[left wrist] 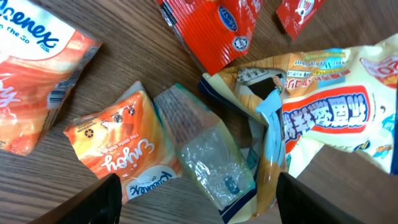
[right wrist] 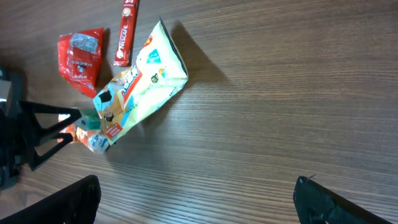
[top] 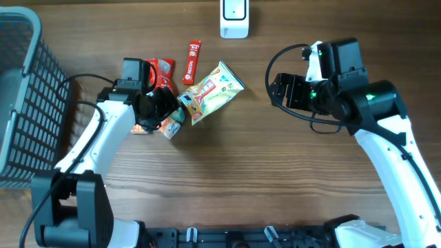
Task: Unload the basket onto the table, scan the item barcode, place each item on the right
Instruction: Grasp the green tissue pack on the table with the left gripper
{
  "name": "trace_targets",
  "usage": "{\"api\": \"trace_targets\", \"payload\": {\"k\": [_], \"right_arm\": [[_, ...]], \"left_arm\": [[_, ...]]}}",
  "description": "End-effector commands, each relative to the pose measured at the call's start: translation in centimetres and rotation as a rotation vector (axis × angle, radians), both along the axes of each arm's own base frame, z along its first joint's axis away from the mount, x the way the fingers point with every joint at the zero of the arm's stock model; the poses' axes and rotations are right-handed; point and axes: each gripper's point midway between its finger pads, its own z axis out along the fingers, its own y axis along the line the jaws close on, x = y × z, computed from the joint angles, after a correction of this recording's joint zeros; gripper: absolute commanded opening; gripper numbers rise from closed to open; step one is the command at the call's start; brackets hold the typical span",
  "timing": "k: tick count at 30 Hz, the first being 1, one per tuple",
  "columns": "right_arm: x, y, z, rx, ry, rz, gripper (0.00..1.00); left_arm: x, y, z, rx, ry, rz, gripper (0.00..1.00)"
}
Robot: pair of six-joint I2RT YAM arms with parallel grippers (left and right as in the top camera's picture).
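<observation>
Clear packet (left wrist: 208, 155) dead centre for us on the left wrist view. It lies on the wooden counter (top: 262, 172), its left edge touching an orange tissue pack (left wrist: 121, 152) and its right side up against the bottom end of the big yellow snack bag (left wrist: 336, 106).

We see the left claw (top: 160, 110) hovering straight over that little cluster. Its fingers (left wrist: 99, 202) are spread apart, one at each lower corner of the view, with the clear packet and the orange tissue pack both lying in the span between them (whether either finger touches a wrapper, we cannot tell).

Up in the left corner of that view we have a Kleenex pack (left wrist: 31, 74), and above the cluster a red sachet (left wrist: 211, 28). From overhead we pick out a red stick sachet (top: 193, 62) just beside the upper side of the yellow snack bag.

At the far edge of the counter stands the white scanner (top: 234, 19), well apart from the pile.

Over on the other side, the right claw (top: 274, 89) hangs above bare wood, jaws wide apart and gripping nothing. Its fingers (right wrist: 68, 202) frame the bottom of its own wrist view, and the pile shows at that view's upper left. A dark wire basket (top: 21, 103) sits at the counter's left edge.
</observation>
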Motion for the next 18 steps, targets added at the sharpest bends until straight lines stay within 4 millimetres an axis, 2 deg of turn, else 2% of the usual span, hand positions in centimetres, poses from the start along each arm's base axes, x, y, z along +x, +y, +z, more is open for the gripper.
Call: {"api": "trace_targets", "payload": {"k": [1,3,7,12,18], "right_arm": [[0.2,-0.2,0.2,-0.006,-0.005,-0.019,1.0],[0.2,-0.2,0.2,-0.006,-0.005,-0.019,1.0],[0.2,-0.2,0.2,-0.006,-0.003,-0.019,1.0],[0.1,-0.2,0.2,-0.007,-0.002,-0.018,1.0],[0.2,-0.2,0.2,-0.009,-0.002,-0.017,1.0]], "left_arm": [[0.0,0.3,-1.0,-0.006,0.036,0.075,0.71],[-0.1,0.2,-1.7,-0.016,0.068,0.106,0.68],[-0.3,0.0,-3.1,-0.032,0.115,0.129,0.53],[0.0,-0.4,-3.1,-0.051,0.107,0.121,0.41],[0.3,-0.9,-2.9,-0.086,0.097,0.111,0.09]]}}
